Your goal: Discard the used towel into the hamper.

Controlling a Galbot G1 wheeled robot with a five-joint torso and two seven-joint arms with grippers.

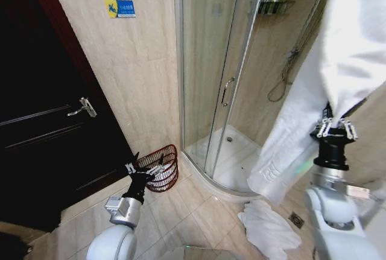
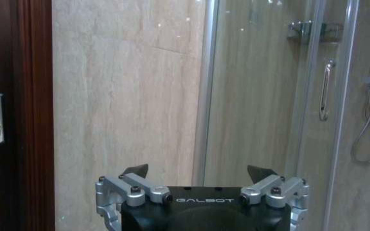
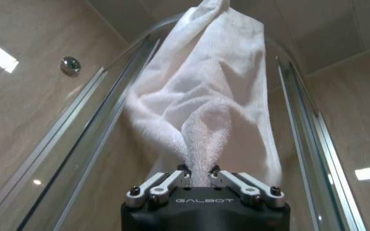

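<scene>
While raised at the right of the head view, right gripper [image 1: 336, 128] pinching a fold of the white towel [image 1: 338, 55], fingers [image 3: 179, 177] pressed onto the cloth from both sides. Towel hanging in a long drape in front of the glass shower stall [image 1: 223, 73], lower end near the floor [image 1: 199, 212]. Second white cloth [image 1: 268, 227] crumpled on the tiles just beside the stall's curb. Low at the left, left gripper [image 1: 145, 168] held well above and short of the hamper [image 1: 166, 169], fingers [image 2: 137, 170] spread wide with nothing between them. Hamper standing on the floor against the beige wall, between the dark door [image 1: 42, 121] and the stall, something pale lying inside. Blue and yellow sign [image 1: 119, 8] on the wall above.
</scene>
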